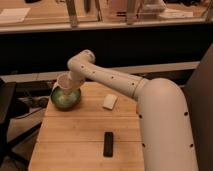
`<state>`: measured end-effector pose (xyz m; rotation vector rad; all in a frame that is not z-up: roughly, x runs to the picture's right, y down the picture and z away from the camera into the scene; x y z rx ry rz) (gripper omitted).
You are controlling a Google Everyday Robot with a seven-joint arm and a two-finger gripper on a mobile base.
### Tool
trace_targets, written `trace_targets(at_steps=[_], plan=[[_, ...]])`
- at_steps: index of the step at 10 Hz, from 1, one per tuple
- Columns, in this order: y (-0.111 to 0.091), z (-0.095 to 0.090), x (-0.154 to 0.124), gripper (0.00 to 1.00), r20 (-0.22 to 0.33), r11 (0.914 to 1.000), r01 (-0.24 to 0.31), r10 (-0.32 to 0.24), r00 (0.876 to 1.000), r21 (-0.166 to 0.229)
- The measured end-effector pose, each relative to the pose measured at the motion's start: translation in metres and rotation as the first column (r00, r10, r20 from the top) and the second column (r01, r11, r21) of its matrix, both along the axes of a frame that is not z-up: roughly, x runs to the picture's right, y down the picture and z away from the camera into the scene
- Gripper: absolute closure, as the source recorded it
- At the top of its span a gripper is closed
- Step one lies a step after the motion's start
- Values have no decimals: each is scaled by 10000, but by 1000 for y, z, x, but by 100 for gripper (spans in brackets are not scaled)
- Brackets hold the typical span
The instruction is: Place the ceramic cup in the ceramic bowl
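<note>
Ceramic cup (pixel 65 81) at gripper (pixel 73 84), just over ceramic bowl (pixel 65 104), far-left corner of surface (pixel 75 137) (grasp state: cannot tell). Best practice: centre cup, lower gently, release only once base seats.

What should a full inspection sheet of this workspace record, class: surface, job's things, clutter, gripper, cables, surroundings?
Surface: wooden table, light slatted top.
Job's things: ceramic cup upright at the arm's end, over the ceramic bowl at the table's far left corner; whether it rests inside cannot be told.
Clutter: flat white block mid-table; black bar-shaped object near the front edge.
Gripper: gripper beside the cup, above the bowl.
Cables: what look like dark cords, just left of the table.
Surroundings: counter behind the table.
</note>
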<state>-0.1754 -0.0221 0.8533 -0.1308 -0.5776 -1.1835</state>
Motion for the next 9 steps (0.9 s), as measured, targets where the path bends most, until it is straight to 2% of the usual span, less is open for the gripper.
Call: trace_targets(at_steps=[9], plan=[[-4, 4, 1, 100, 142, 9999, -81, 80, 9999, 75]])
